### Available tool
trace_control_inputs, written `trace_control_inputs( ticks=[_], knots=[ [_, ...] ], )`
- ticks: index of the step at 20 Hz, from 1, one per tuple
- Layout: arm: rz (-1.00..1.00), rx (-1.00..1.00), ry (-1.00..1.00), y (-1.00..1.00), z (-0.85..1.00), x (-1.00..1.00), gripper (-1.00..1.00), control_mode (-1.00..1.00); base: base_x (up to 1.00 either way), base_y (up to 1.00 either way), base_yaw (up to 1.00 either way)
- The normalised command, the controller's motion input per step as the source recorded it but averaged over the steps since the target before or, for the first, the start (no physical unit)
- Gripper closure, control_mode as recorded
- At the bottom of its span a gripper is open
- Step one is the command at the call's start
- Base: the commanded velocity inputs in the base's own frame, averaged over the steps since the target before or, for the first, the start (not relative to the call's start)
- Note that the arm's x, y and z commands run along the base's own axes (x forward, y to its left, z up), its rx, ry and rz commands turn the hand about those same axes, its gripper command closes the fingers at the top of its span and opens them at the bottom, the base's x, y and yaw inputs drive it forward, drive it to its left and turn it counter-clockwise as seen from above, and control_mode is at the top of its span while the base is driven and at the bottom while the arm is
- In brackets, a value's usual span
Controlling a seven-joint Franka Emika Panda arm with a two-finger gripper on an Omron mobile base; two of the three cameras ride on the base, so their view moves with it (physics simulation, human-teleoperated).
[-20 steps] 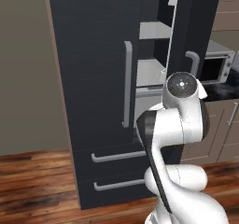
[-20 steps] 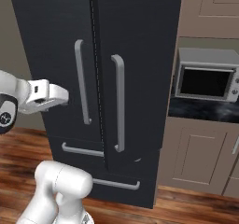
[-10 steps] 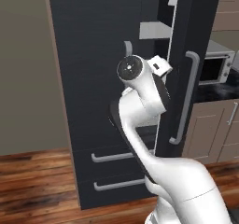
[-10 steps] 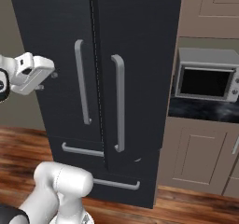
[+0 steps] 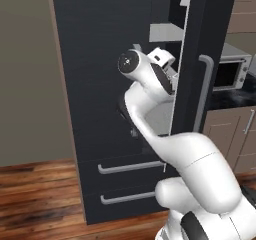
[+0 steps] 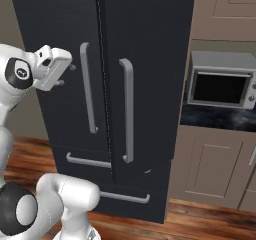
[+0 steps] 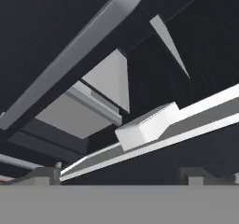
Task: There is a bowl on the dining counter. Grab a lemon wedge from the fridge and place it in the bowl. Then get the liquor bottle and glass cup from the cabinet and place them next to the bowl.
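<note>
The black fridge (image 5: 115, 84) has its right door (image 5: 205, 44) ajar, and a grey shelf (image 5: 165, 31) shows in the gap. My gripper (image 5: 171, 75) is raised at the gap's edge, beside the left door. From the right it hangs just left of the left door handle (image 6: 88, 89), and my gripper (image 6: 67, 75) is open and holds nothing. In the hand view a grey handle bar (image 7: 79, 50) and pale inner shelves (image 7: 147, 125) lie ahead of my gripper (image 7: 120, 174). The bowl, lemon wedge, liquor bottle and glass cup are out of view.
A microwave (image 6: 222, 84) sits on a dark counter (image 6: 215, 118) right of the fridge, over beige cabinets (image 6: 212, 166). Two drawer handles (image 5: 131, 167) run across the fridge's lower part. Wood floor (image 5: 35, 194) lies in front.
My arm has swung left and upward, and the hand has risen and turned toward the fridge doors. The jaws have stayed wide apart. The door stands as before.
</note>
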Motion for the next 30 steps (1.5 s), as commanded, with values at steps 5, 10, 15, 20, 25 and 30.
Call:
trace_control_inputs(
  ticks=[5, 10, 15, 20, 25, 30],
  knots=[
    [0.00, -0.04, 0.00, -0.42, 0.00, 0.58, -1.00, -1.00, 0.00, 0.00, 0.00],
    [0.00, -0.01, 0.00, -0.48, 0.00, 0.41, -1.00, -1.00, 0.00, 0.00, 0.00],
    [0.00, -0.02, 0.00, -0.50, 0.00, 0.02, -1.00, -1.00, 0.00, 0.00, 0.00],
    [-0.01, 0.00, 0.00, -0.60, 0.00, -0.20, -1.00, -1.00, 0.00, 0.00, 0.00],
    [-0.01, 0.00, 0.00, -0.68, -0.01, -0.29, -1.00, -1.00, 0.00, 0.00, 0.00],
    [-0.01, 0.00, 0.01, -0.79, -0.01, -0.16, -1.00, -1.00, 0.00, 0.00, 0.00]
  ],
)
